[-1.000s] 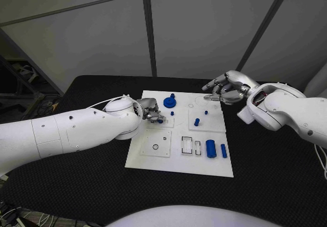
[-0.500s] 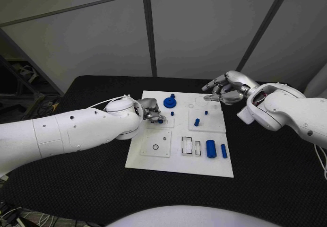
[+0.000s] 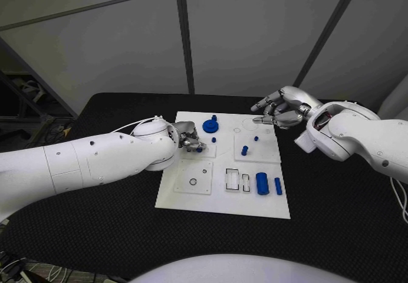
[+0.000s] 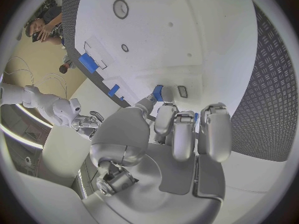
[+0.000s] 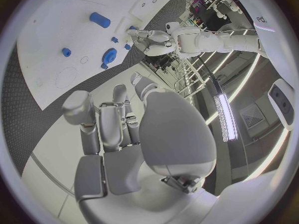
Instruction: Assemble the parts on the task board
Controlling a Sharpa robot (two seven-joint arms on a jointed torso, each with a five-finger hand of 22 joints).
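The white task board (image 3: 223, 194) lies in the middle of the black table. My left hand (image 3: 188, 141) rests over the board's left side and pinches a small blue part (image 3: 200, 149) at its fingertips; the left wrist view shows that blue part (image 4: 157, 92) between thumb and fingers (image 4: 181, 129). My right hand (image 3: 276, 112) hovers over the board's far right corner, fingers curled in with nothing in them. On the board are a blue gear (image 3: 211, 125), a short peg (image 3: 244, 151), a thick cylinder (image 3: 263, 184) and a thin bar (image 3: 278, 186).
Rectangular slots (image 3: 234, 180) and a round hole (image 3: 194, 182) mark the board's near half. The right wrist view shows the board (image 5: 56, 15) with the cylinder (image 5: 99, 20) and gear (image 5: 109, 55), and my left hand (image 5: 148, 39) beyond. Black table (image 3: 340, 200) surrounds the board.
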